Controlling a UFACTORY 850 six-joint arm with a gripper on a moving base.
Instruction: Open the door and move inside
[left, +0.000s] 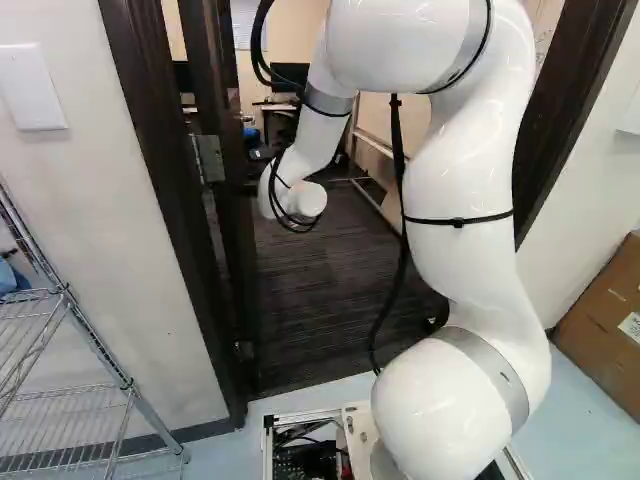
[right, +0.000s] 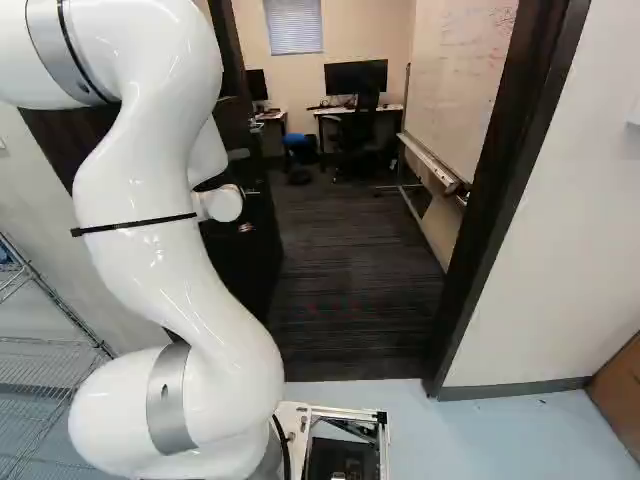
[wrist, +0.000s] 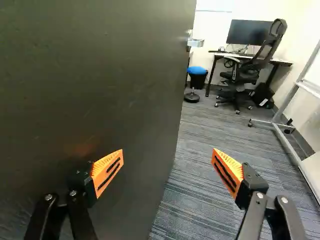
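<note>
Black two-fingered tool with orange pads (wrist: 168, 151): fingers wide apart | dark flat door (right: 250, 250): standing open, left of centre, right base view | grey striped carpet (right: 350, 270): beyond doorway, centre of same view

"What's standing out at the sides?"

"A wire shelf (left: 127, 383) at the left of the left base view, with a white wall plate (left: 32, 88) above it, and a cardboard box (left: 605, 330) at the right"

"And further in?"

"A desk (wrist: 282, 62) with a black monitor (wrist: 245, 31) on it, a dark office chair (wrist: 237, 76) in front and a blue-topped stool (wrist: 197, 70) near. There's a window blind (right: 293, 25) on the far wall, and a whiteboard (right: 465, 70) with faint red marks, on a wheeled stand"
</note>
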